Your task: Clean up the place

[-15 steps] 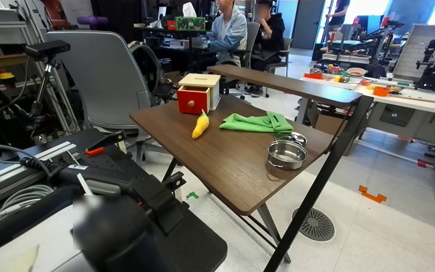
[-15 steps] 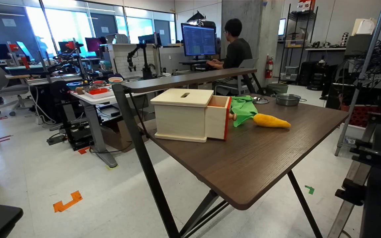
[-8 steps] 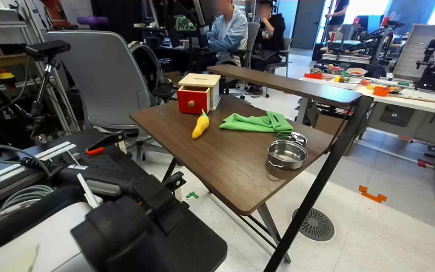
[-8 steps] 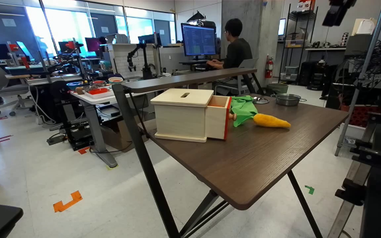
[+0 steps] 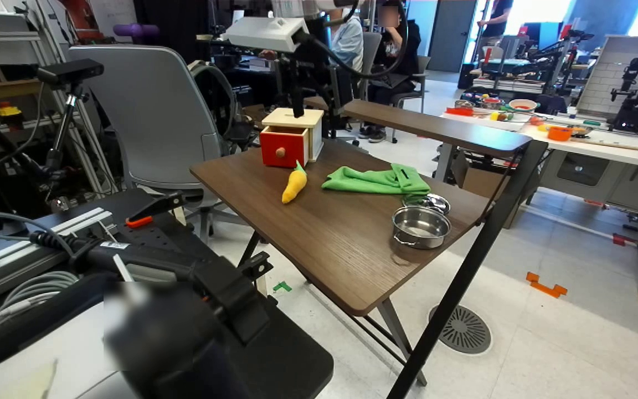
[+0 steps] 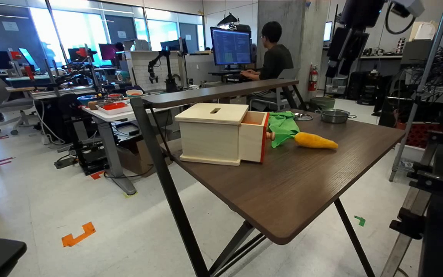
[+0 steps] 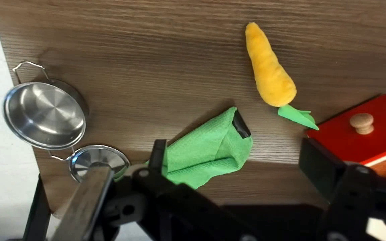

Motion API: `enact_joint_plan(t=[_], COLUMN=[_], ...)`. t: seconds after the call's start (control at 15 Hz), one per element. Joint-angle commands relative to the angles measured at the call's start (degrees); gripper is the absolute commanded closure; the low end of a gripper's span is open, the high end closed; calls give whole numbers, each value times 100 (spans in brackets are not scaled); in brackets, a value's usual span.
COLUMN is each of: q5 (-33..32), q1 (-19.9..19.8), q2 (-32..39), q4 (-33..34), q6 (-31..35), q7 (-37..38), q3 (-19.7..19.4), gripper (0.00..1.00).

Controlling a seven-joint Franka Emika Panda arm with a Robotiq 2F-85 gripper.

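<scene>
Claw [image 6: 338, 70] lowered (spread wide), tabletop [image 6: 306, 177] beneath.

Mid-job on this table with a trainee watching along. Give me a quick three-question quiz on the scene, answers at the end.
1. True or false: the red-fronted drawer stands partly open.
2. Which item on the tabletop has two wire handles? A) the green cloth; B) the yellow carrot; C) the steel pot.
3. Short answer: what is the end effector holding?

Key:
1. True; it sticks out of the wooden box.
2. C.
3. Nothing; its jaws stand open above the tabletop.
</scene>
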Motion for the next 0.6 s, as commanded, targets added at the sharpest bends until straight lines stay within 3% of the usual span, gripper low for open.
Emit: enact_joint_plan(t=[0.0,0.53], q5=[329,57], q1=[-88,15], q2=[852,2079], q4=[747,1728], q6=[21,-34], q7=[-293,-156], q3=[169,280], gripper=[0,0])
